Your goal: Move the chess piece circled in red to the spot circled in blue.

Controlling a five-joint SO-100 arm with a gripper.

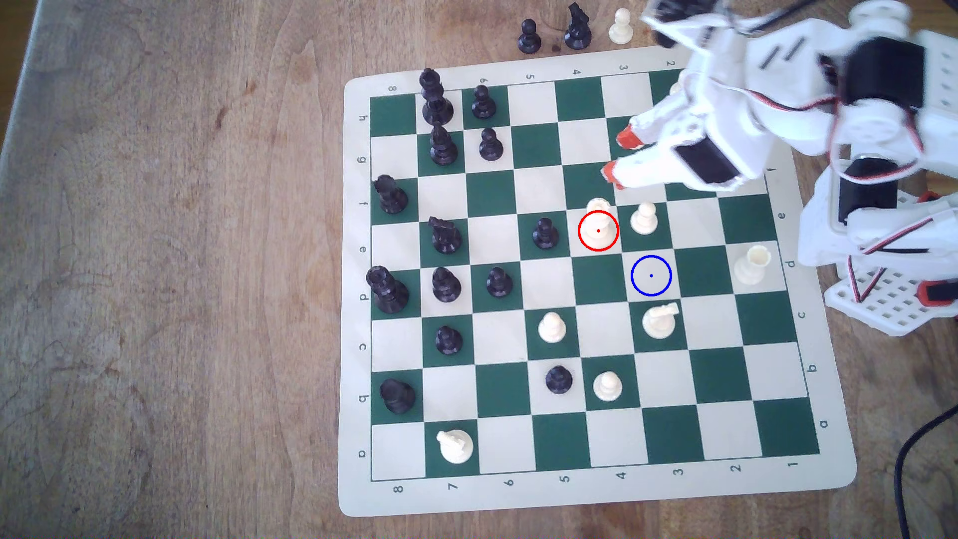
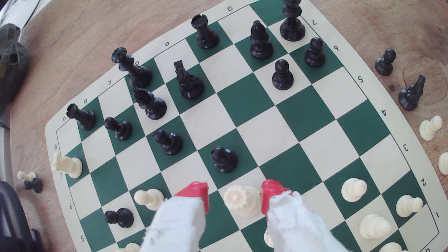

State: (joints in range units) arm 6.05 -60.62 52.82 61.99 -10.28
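Observation:
The chess piece circled in red, a cream-white queen (image 1: 597, 210) with a notched coronet, stands upright on a cream square of the board (image 1: 570, 492). One square diagonally away, toward the exterior view's lower right, lies the spot circled in blue (image 1: 651, 275), a bare cream square. My gripper (image 1: 619, 155) is open, its red fingertips (image 1: 626, 138) just beyond the queen toward the exterior view's top, not touching it. In the wrist view the queen (image 2: 241, 201) shows between the two red fingertips (image 2: 197, 192) of the gripper (image 2: 234, 186), nearer one of them.
A cream pawn (image 1: 644, 217) stands beside the queen on the exterior view's right, a black pawn (image 1: 544, 233) on its left. A cream knight (image 1: 659, 320) sits just below the blue spot, a cream rook (image 1: 751, 264) further right. Captured pieces (image 1: 575, 26) stand off the board's top edge.

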